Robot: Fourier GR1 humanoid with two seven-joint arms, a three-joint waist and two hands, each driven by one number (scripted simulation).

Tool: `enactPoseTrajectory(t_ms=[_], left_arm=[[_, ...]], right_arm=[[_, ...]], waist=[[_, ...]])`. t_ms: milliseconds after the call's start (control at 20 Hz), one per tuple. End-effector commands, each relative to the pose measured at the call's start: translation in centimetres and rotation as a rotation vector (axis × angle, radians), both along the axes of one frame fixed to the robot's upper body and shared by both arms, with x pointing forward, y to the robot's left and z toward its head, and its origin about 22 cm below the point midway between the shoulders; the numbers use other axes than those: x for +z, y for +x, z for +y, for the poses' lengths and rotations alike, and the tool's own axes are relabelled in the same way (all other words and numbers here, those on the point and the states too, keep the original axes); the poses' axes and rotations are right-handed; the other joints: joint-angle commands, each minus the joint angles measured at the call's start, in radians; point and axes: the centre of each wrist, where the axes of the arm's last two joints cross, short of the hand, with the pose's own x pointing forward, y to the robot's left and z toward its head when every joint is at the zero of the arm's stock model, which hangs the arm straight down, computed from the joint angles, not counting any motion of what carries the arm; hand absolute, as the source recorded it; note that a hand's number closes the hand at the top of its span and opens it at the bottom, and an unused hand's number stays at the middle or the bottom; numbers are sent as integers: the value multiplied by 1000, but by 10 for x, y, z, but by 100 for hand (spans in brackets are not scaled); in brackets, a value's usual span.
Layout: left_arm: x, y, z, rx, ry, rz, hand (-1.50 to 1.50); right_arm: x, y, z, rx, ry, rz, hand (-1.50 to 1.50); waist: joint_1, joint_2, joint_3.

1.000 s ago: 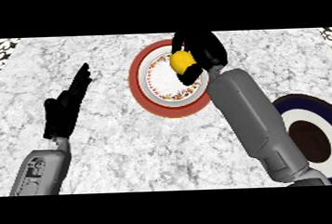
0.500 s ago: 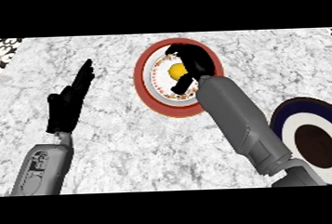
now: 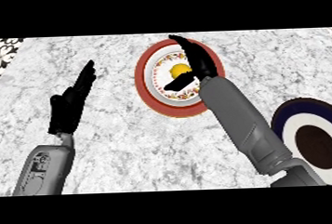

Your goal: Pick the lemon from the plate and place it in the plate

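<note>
Now the lemon (image 3: 179, 70) lies in the middle of the red-rimmed plate (image 3: 144, 82), on its white centre with the flowered band around it; this plate stands on the marble counter (image 3: 129, 143), toward the far side and a little right of the middle. Over the plate is the right hand (image 3: 194, 61); its fingers reach long and nearly straight along the right side of the lemon toward the far rim, and the thumb points out to the left just below the fruit, so the lemon sits between fingers and thumb. I see a small gap of the white plate around the lemon, and the fingers are not curled round it; the hand looks unclenched and holds nothing, though whether a finger touches the peel I cannot tell. Its grey forearm (image 3: 241, 120) runs down to the lower right edge.

At the right edge stands the second plate (image 3: 287, 123), dark blue at the rim, white inside and with a dark brown centre; it is partly cut off by the edge and partly covered by the right forearm; it is well apart from the lemon.

On the left side the left hand (image 3: 70, 102) rests above the counter with straight fingers pointing up and away, holding nothing; it is well apart from both plates.
</note>
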Motion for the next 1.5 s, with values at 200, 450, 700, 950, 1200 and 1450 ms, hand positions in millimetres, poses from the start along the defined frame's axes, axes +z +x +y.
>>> enactPoseTrajectory(t_ms=[200,450,700,950,1200,1450], left_arm=[[1,-10,15,32,-6,5,0],[-10,0,28,58,-12,14,0],[-10,-18,33,55,-4,23,0],[2,-12,10,50,6,3,0],[15,-16,5,65,2,10,0],[-2,-4,13,60,19,13,0]], right_arm=[[19,17,-46,-174,312,-43,-150],[16,15,-109,-231,360,-74,-150],[22,11,-164,-264,379,-48,-150],[15,-5,-242,-227,361,-41,-150],[3,-13,-261,-245,357,-60,-150],[2,-12,-260,-232,354,-38,-150]], waist=[[-40,-9,0],[-73,-13,-1],[-63,-16,-1],[-56,-12,0],[-48,-11,0],[-53,-11,-1]])
